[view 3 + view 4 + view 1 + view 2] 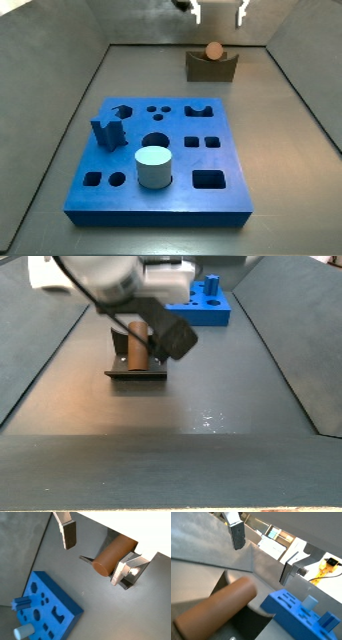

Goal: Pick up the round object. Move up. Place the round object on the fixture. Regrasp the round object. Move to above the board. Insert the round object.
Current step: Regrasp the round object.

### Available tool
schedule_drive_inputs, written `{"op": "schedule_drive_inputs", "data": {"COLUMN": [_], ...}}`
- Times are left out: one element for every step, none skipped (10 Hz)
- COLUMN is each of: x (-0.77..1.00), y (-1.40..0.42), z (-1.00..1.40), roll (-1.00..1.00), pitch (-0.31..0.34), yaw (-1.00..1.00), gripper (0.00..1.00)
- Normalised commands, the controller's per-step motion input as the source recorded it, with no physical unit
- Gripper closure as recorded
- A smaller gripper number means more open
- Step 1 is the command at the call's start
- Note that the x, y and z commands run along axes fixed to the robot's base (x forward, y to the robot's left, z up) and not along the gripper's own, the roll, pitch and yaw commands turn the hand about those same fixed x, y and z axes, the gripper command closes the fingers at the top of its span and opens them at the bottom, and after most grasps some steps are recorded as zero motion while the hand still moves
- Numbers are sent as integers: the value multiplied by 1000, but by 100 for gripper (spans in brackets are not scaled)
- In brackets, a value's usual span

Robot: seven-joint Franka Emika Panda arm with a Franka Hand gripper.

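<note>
The round object [213, 50], a brown-orange peg, lies in the notch of the dark fixture [210, 70] at the far end of the floor. My gripper [219, 10] hangs above it, open and empty. In both wrist views the peg [113, 554] [218, 609] lies below the spread fingers [69, 534], apart from them, with a bit of fixture [86, 560] under it. The blue board [167, 160] with cut-out holes lies nearer the middle; it also shows in the wrist views [47, 607] [294, 614]. In a side view the arm partly covers the peg [138, 344] on the fixture [136, 372].
A pale cylinder [154, 166] stands in a round hole of the board, and a dark blue upright piece [107, 132] stands at its left side. Sloping grey walls [54, 120] enclose the floor on both sides.
</note>
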Motion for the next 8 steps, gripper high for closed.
{"op": "schedule_drive_inputs", "data": {"x": [-34, -119, -111, -105, -105, -86, -43, -29], "y": [8, -839, -787, -699, -490, -324, -111, -52], "z": [359, 881, 735, 636, 380, 171, 50, 51], "roll": [79, 1000, 1000, 1000, 1000, 1000, 1000, 1000], "pitch": [74, 54, 52, 46, 37, 34, 33, 35], "yaw": [20, 36, 35, 35, 33, 33, 33, 33], "gripper": [0, 0, 0, 0, 0, 0, 0, 0]}}
